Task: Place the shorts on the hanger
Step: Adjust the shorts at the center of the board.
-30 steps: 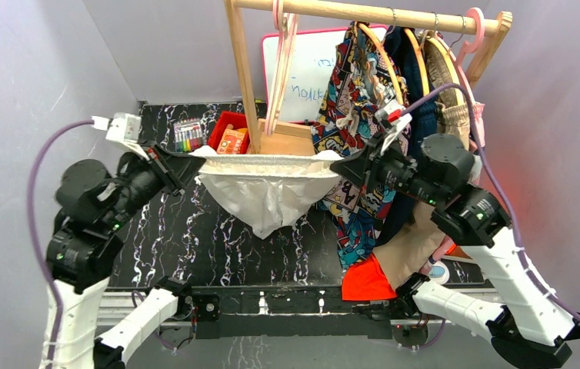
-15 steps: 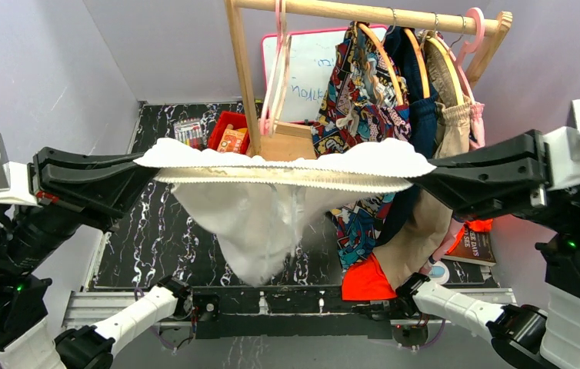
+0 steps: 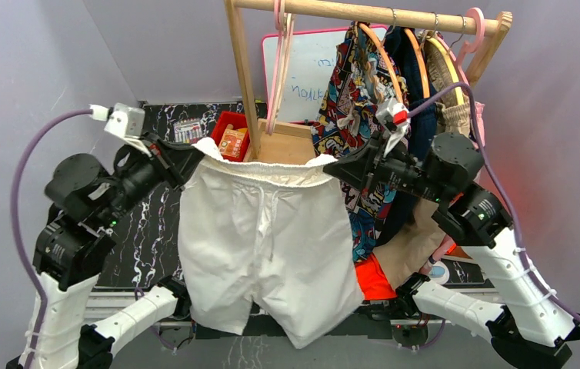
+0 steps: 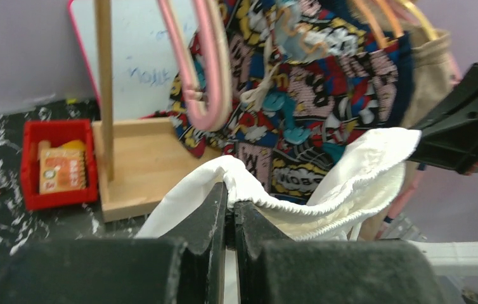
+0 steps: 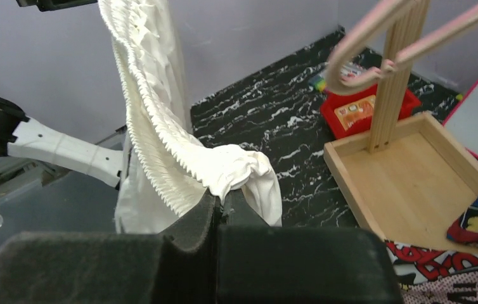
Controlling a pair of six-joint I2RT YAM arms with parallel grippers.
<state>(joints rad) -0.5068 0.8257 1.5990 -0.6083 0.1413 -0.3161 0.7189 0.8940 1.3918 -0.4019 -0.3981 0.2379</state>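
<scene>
The white shorts (image 3: 264,238) hang flat in the air, waistband on top and both legs pointing down over the table's near edge. My left gripper (image 3: 198,154) is shut on the waistband's left end, also seen in the left wrist view (image 4: 229,197). My right gripper (image 3: 335,165) is shut on the right end, also seen in the right wrist view (image 5: 221,202). The gathered waistband (image 5: 154,114) stretches between them. The pale cream hanger (image 3: 281,65) hangs on the wooden rail behind the shorts, beside a pink one (image 4: 182,69).
A wooden rack (image 3: 242,77) with a tray base (image 3: 287,142) stands behind. A comic-print garment (image 3: 360,100), dark and tan clothes (image 3: 448,108) hang on the right. A whiteboard (image 3: 310,73), red box (image 3: 229,134), crayons (image 3: 188,134) and orange cloth (image 3: 371,280) lie around.
Half a second ago both arms were raised close to the camera with the waistband stretched wide. Now they are lower and the shorts have dropped open, hanging full length instead of bunched.
</scene>
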